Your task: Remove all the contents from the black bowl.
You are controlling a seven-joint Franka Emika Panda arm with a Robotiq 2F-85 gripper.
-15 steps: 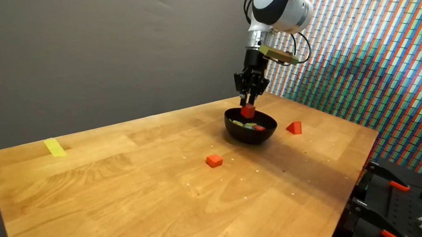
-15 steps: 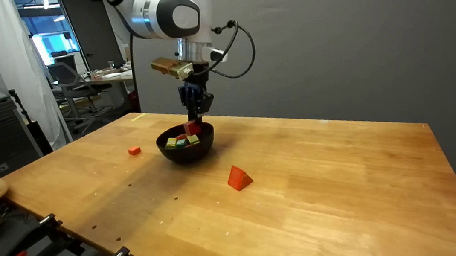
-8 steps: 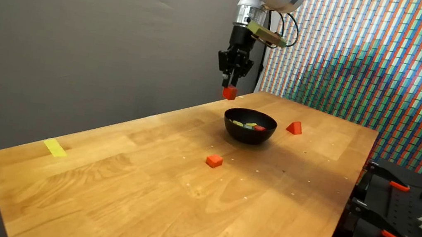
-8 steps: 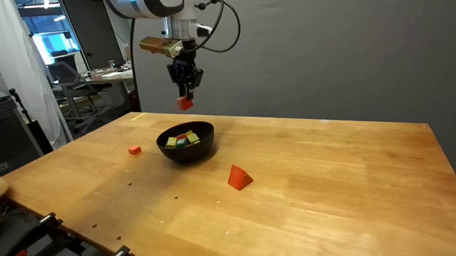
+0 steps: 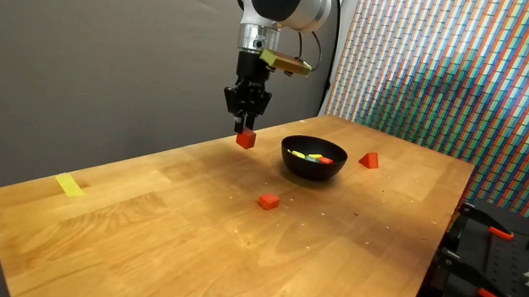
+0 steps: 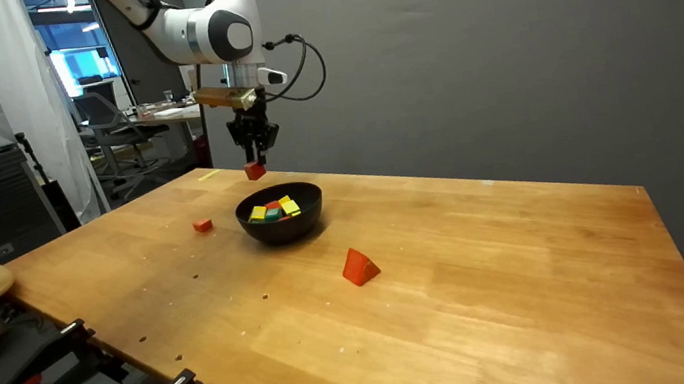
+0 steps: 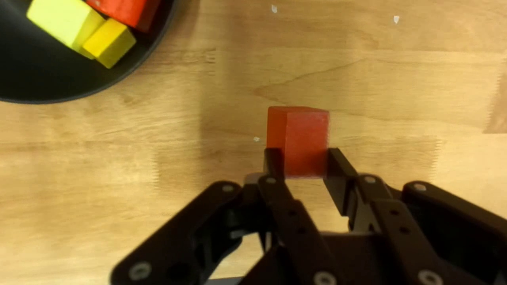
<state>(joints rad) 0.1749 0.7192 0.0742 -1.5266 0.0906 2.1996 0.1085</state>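
The tool (image 7: 305, 161) pinches a red block (image 7: 305, 132), with fingers (image 7: 340, 166) pressed to either side, and holds it up off the desk (image 5: 234, 280). In the wrist view a stretch of wood shows between the block and the rim of the black bowl (image 7: 31, 75), so the block hangs outside that rim. In an exterior view it is left of the bowl, near the desk edge that runs along the grey wall (image 5: 153, 48); just how high it hangs I cannot tell.

The bowl stands upright, set in from every edge of the desk. Inside its wall lie yellow blocks (image 6: 290, 208), a green block (image 6: 273, 215) and red blocks (image 6: 273, 205), partly hiding one another.

In an exterior view a flat red block (image 5: 268, 201) lies on the wood, nearer than the bowl and a little to its left, apart from it. From there open wood runs broadly to the near end. Yellow tape (image 5: 69, 185) lies by the left edge, and black clamps (image 5: 473, 276) with orange handles sit at the right edge.

In an exterior view a red wedge (image 6: 360, 267) lies nearer than the bowl and to its right, well apart, with wide open wood from it to the right edge.
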